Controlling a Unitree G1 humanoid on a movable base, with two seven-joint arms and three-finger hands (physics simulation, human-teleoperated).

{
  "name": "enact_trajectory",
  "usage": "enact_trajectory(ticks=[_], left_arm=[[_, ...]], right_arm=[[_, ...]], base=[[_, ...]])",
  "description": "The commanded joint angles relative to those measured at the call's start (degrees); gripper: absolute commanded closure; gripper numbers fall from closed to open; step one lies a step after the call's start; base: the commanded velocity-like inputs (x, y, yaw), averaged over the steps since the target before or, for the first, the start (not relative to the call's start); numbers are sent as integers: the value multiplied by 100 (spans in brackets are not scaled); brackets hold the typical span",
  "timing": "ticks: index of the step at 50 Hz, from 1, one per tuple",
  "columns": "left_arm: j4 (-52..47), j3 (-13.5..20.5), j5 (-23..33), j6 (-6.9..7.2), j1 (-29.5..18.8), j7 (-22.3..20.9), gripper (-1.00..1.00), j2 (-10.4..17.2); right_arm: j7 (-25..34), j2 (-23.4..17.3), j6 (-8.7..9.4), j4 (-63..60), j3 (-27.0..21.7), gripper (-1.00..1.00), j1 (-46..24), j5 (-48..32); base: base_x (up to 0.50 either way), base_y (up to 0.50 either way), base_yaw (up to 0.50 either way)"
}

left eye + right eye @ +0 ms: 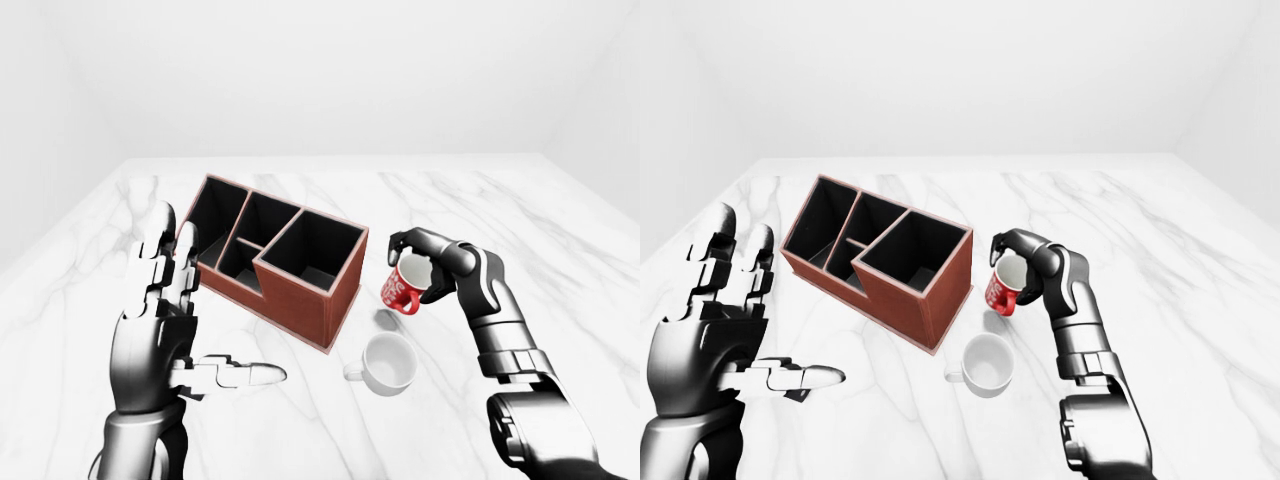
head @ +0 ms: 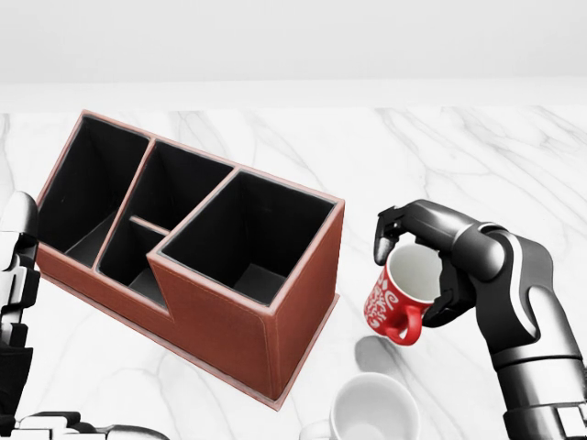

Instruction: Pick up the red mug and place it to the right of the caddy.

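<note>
above a white marble table (image 1: 560, 240) in a bare white room, right hand (image 2: 438, 261) grips red mug (image 2: 404, 295) beside caddy (image 2: 197, 243); left hand (image 1: 165, 320) spread wide.

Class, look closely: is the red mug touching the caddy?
Apart. In the head view, bare marble shows between the red mug, held in the right hand, and the caddy's right wall.
</note>
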Motion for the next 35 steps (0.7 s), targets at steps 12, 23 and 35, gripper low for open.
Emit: enact_trajectory(ticks=[12,23,35], left_arm=[[-34,2,-4,0,15,-16,-100,-10],[-79,25,-24,0,15,-31,-100,-14],[-135,17,-32,0,19,-38,-100,-20]], right_arm=[[-316,204,0,1032,128,100,-437,323],[-963,223,0,1714,203,100,-712,541],[-1221,193,0,1952,254,100,-817,367]], base=[[0,0,0],[0,0,0],[0,0,0]])
